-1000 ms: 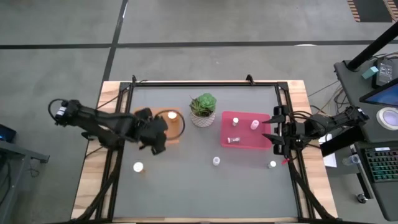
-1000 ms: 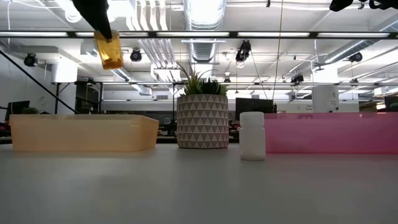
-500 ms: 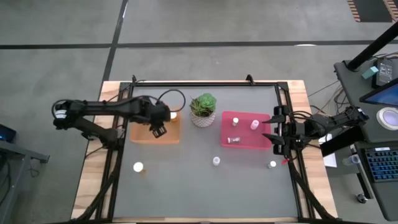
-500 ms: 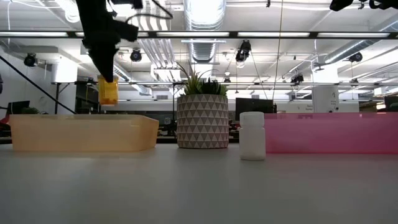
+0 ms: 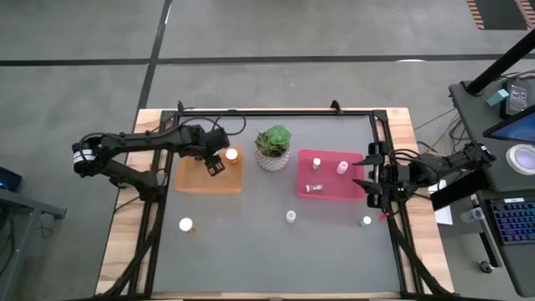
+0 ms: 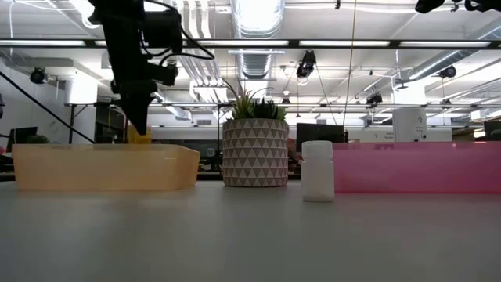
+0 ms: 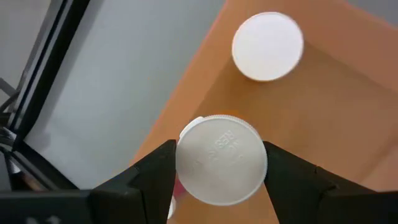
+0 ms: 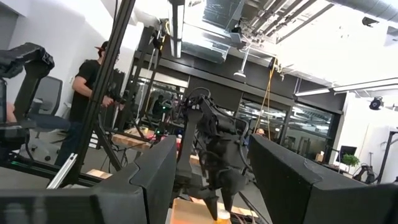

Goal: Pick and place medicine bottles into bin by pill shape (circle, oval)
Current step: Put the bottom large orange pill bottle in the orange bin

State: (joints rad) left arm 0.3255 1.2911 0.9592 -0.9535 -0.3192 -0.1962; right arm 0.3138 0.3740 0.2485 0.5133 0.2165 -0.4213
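While its two dark fingers clamp a white-capped orange bottle [image 7: 221, 158] by the sides, the left end effector [image 5: 216, 164] hangs low over the orange tray [image 5: 188, 180], toward that tray's end nearest the potted plant [image 5: 272, 147]. From bench height the bottle's orange body [image 6: 140, 136] shows just above the tray's rim. Another white-capped bottle [image 5: 231, 155] already stands inside the orange tray, just beside the held one.

At the bench's right edge the right end effector [image 5: 365, 181] waits just beside the pink-red tray [image 5: 330, 194], its fingers spread and holding nothing.

Three small bottles lie in the pink-red tray: a slim one [image 5: 316, 164], a wider white one [image 5: 342, 168] and one on its side [image 5: 313, 188]. The plant, in its patterned white pot, sits between the two trays near the bench's far edge.

Loose on the grey bench [image 5: 251, 251] are an orange bottle with a white cap [image 5: 185, 224] toward the left edge, a white bottle [image 5: 290, 216] just in front of the pink-red tray, and another [image 5: 366, 221] near the right edge. A person [image 8: 90, 78] stands in the room beyond.
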